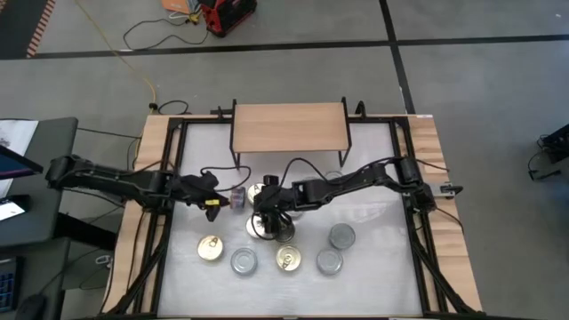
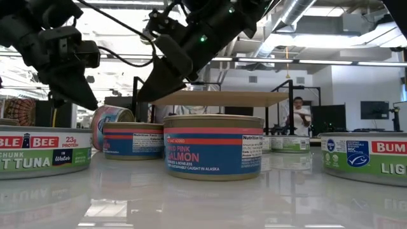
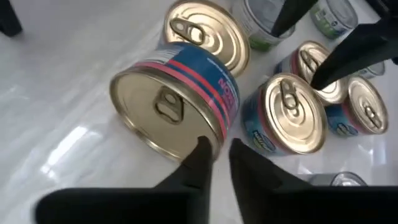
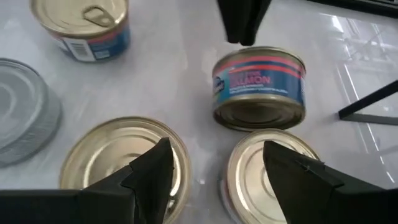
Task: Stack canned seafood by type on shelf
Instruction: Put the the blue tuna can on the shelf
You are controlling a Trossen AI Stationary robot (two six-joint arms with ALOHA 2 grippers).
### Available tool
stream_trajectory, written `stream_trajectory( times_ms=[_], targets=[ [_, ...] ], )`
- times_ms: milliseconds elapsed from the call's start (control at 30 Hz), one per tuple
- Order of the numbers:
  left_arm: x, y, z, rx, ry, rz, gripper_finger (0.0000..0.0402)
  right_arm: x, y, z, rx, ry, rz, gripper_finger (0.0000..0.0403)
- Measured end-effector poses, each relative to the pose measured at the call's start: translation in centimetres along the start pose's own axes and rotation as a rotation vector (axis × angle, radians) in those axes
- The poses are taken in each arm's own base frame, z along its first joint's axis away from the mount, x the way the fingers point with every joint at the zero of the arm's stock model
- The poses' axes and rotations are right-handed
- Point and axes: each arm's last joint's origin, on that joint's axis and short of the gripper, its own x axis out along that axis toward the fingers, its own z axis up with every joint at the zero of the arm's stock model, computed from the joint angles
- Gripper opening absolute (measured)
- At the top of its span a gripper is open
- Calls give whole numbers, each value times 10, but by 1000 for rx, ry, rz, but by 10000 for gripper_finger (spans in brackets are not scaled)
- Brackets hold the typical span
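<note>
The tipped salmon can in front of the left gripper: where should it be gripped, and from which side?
The tipped salmon can lies on its side wall, gold lid facing the left gripper. Probably best to pinch it across its two flat faces, lid and base, coming down from above. Its curved label wall would likely roll between the jaws. Upright cans crowd one side, so come in from the open table side.

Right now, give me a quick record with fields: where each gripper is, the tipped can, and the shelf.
left gripper: by the tipped can, fingers nearly together, holding nothing
right gripper: open, above two gold-lidded cans
tipped can: blue salmon can, tilted onto its edge, gold lid facing the left wrist camera
shelf: wood board at the table's far edge, no cans on top
</note>
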Motion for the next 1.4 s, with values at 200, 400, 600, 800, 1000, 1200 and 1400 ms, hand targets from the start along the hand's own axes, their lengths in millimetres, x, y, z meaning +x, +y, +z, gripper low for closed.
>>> stream_trajectory(
  times_ms=[200, 400, 600, 800, 1000, 1200, 1400],
  targets=[
    [3, -12, 1, -27, -6, 10, 162, 4, -3, -3, -14, 15, -4, 274],
    [-2, -31, 16, 13, -15, 160, 196, -4, -5, -3, -25, 54, -53, 274],
    [8, -56, 23, 10, -55, 247, 198, -8, -1, -9, -54, 135, -102, 274],
    [21, -77, 22, -52, -10, 363, 198, -11, 0, -21, -81, 258, -90, 274],
    [23, -108, 29, 30, -14, 545, 198, -24, -3, -18, -75, 269, -91, 274],
    [30, -129, 34, 129, 64, 545, 197, -51, -8, -18, -60, 260, -105, 274],
    [42, -128, 37, 50, 82, 590, 197, -103, -21, -27, -3, 207, -203, 274]
  ],
)
